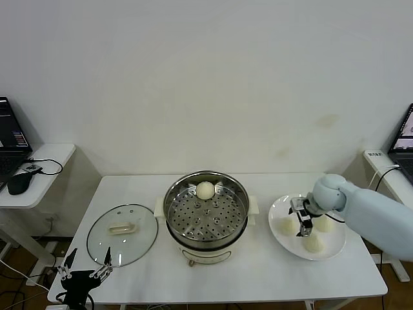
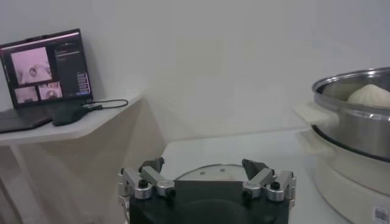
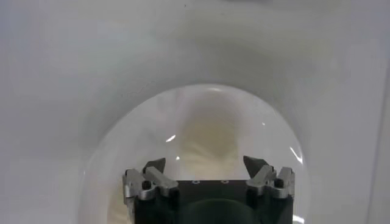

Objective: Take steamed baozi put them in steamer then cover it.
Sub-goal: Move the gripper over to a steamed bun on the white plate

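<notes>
The right claw stood low over the white plate at the right end of the worktop, among three baozi; its fingers were apart in the wrist view, and a bun could be seen between them. One baozi already lay on the perforated tray at the far side of the steamer in the middle. The glass cover lay flat to the steamer's left, handle up. The left claw waited, fingers spread, at the near left edge, just in front of the cover.

Likely faults from here: closing off-centre could dent a soft bun or roll it across the smooth plate, and the crowded buns left little room, so a finger could nudge a neighbour toward the rim.

The worktop was plain white against a bare white wall. A side table on the left carried a laptop and a mouse; another laptop stood at the right.
</notes>
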Controlling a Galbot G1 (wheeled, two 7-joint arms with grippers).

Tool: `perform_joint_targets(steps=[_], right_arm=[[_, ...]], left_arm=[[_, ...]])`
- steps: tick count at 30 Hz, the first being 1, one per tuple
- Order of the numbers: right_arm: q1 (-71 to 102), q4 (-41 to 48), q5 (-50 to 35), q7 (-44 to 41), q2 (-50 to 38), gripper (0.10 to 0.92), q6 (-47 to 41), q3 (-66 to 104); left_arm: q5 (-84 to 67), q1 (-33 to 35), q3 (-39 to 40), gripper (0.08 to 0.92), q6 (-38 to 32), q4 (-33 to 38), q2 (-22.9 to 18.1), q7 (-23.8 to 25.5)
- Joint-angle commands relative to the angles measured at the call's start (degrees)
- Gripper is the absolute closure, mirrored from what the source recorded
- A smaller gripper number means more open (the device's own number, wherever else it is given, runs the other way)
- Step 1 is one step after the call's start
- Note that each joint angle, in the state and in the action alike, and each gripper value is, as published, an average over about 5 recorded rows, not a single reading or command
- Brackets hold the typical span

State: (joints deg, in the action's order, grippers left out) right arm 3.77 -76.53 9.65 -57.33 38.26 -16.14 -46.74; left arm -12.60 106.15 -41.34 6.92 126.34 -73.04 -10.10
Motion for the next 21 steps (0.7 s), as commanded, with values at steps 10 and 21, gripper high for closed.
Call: perform_joint_targets(steps=[10,21], right_arm=[[2.24,4.07,1.12,1.09,3.2,0.304,0.07,1.9],[2.62,4.5,1.76,0.89,3.56,0.389,-0.21,2.17]], left_arm=[[-0.02,-0.38,0.12,0.177,-0.02,-0.49,-0.17,0.06],[-0.02,-0.43,0.27,0.177,-0.01,-0.44,-0.34,0.06]])
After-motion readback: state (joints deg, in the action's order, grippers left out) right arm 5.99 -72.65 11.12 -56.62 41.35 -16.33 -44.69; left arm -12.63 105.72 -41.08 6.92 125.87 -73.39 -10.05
